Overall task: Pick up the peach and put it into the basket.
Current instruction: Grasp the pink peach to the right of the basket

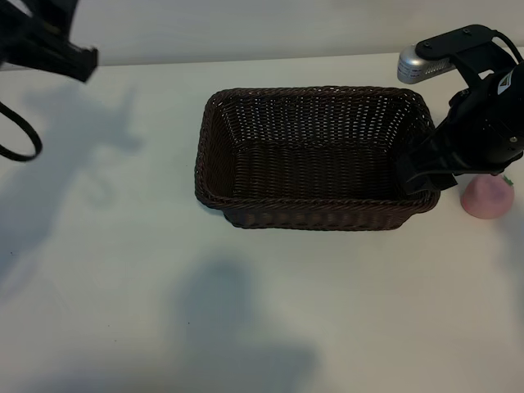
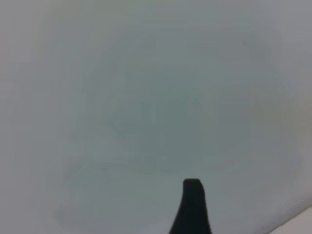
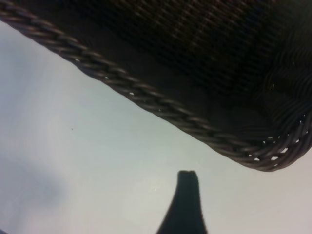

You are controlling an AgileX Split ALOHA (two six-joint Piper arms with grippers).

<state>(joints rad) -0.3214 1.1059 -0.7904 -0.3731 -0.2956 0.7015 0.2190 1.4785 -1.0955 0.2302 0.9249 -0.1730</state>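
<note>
The dark-brown wicker basket (image 1: 311, 92) stands in the middle of the white table, empty. The pale-pink peach (image 1: 486, 199) lies on the table just off the basket's right end, with its top partly hidden behind my right arm. My right gripper (image 1: 422, 176) hangs over the basket's front right corner, left of the peach and not touching it. In the right wrist view one dark finger (image 3: 187, 200) shows over bare table beside the braided rim (image 3: 161, 105), with nothing held. My left gripper (image 1: 57, 53) is moving at the far left back; one finger (image 2: 191, 204) shows against the plain grey wall.
A black cable loop (image 1: 16, 135) hangs at the left edge. The right arm's silver wrist part (image 1: 422, 65) sits above the basket's far right corner. Arm shadows fall across the white table (image 1: 123, 270) in front and at the left.
</note>
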